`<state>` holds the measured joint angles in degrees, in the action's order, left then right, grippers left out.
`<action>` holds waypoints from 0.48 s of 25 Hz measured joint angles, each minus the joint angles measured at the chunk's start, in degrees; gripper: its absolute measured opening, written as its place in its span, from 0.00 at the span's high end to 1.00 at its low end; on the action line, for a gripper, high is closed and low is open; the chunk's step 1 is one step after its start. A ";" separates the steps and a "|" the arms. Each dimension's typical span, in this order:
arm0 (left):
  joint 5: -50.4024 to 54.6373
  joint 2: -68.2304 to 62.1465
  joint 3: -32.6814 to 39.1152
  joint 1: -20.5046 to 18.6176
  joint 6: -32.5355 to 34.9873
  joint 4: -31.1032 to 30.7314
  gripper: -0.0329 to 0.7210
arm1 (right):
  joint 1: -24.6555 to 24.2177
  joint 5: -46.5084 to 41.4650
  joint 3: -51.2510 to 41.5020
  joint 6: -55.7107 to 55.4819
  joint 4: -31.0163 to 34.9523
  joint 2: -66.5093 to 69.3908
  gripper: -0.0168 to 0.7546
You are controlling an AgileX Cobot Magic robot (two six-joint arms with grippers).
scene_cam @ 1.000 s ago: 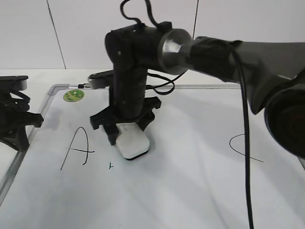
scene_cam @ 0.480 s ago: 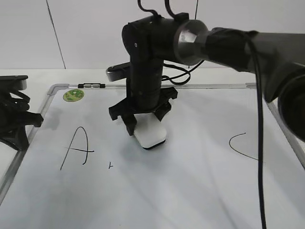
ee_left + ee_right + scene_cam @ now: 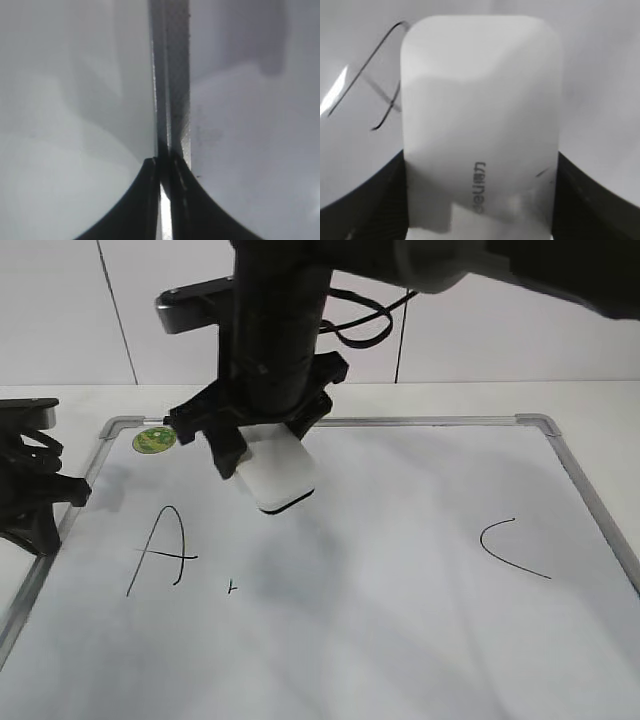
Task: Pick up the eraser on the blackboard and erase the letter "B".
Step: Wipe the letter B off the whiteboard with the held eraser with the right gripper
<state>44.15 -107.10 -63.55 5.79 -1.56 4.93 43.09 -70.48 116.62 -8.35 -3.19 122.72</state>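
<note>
My right gripper (image 3: pixel 268 455) reaches across to the left half of the blackboard (image 3: pixel 430 422) and is shut on the white eraser (image 3: pixel 279 478), holding it tilted just above the board. In the right wrist view the eraser (image 3: pixel 480 100) fills the gap between the two black fingers of the right gripper (image 3: pixel 480 205). No whole letter "B" shows; only a tiny black mark (image 3: pixel 231 587) lies right of the "A" (image 3: pixel 160 548). My left gripper (image 3: pixel 35 502) rests at the board's left edge, and the left wrist view shows it (image 3: pixel 162 200) shut and empty over the silver frame (image 3: pixel 172 75).
A black "C" (image 3: pixel 512 548) is drawn on the right of the board. A round green sticker (image 3: pixel 154 439) sits at the far left corner. Part of the "A" (image 3: pixel 375 85) shows left of the eraser in the right wrist view. A white wall stands behind the table.
The right gripper carried the eraser right from beside the "A", then back left and up off the board. The left arm has not moved.
</note>
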 joint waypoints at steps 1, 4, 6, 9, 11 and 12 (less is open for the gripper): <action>0.00 0.00 0.00 0.00 0.00 0.00 0.93 | 0.89 -0.07 -0.90 0.28 0.00 -0.57 0.29; -0.12 0.00 0.00 0.00 0.00 0.00 0.93 | 2.58 -0.14 -3.81 0.50 0.35 -2.61 0.29; -0.21 0.00 0.00 0.00 0.00 0.00 0.93 | 2.76 0.86 -7.46 0.85 0.35 -4.95 0.29; -0.21 0.00 0.00 0.00 0.00 0.00 0.93 | 2.76 6.57 -14.21 1.84 0.15 -8.55 0.29; -0.21 0.00 0.00 0.00 0.00 0.00 0.93 | 2.76 11.77 -19.57 3.12 0.00 -10.78 0.29; -0.21 0.00 0.00 0.00 0.00 0.00 0.93 | 2.76 15.06 -23.01 3.83 0.00 -11.85 0.29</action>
<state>43.93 -107.10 -63.55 5.79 -1.56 4.93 45.86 -55.42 93.62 -4.53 -3.19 110.87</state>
